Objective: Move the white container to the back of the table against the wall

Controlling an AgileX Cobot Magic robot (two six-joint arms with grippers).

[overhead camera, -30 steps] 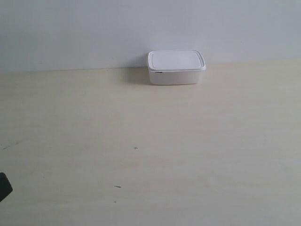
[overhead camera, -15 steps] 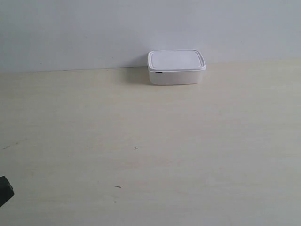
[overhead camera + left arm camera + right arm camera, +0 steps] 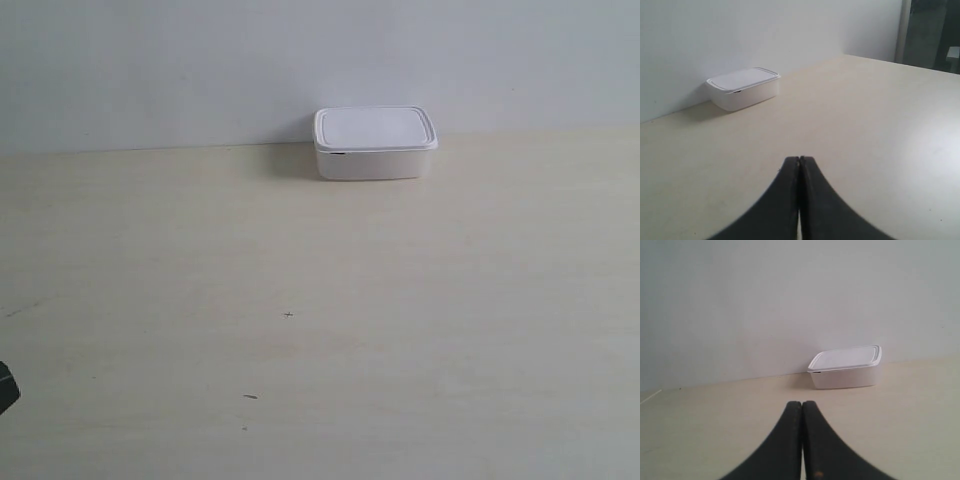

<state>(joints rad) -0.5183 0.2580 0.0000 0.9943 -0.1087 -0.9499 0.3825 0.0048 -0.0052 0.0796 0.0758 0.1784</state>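
Note:
The white container (image 3: 374,142) stands with its lid on at the far edge of the pale table (image 3: 320,330), touching or nearly touching the grey-white wall (image 3: 200,70). It also shows as a white box (image 3: 743,87) in the left wrist view and as a lidded box (image 3: 846,367) in the right wrist view. My left gripper (image 3: 799,159) is shut on nothing, far from the container. My right gripper (image 3: 802,403) is likewise shut and empty, well short of the container. A dark corner of the arm at the exterior view's left (image 3: 6,388) shows at the frame edge.
A few tiny dark specks (image 3: 288,315) mark the tabletop. In the left wrist view a dark opening with a pale frame (image 3: 930,32) lies beyond the table's far corner.
The dark arm part at the exterior view's lower left has slid further out of frame. The container has not moved.

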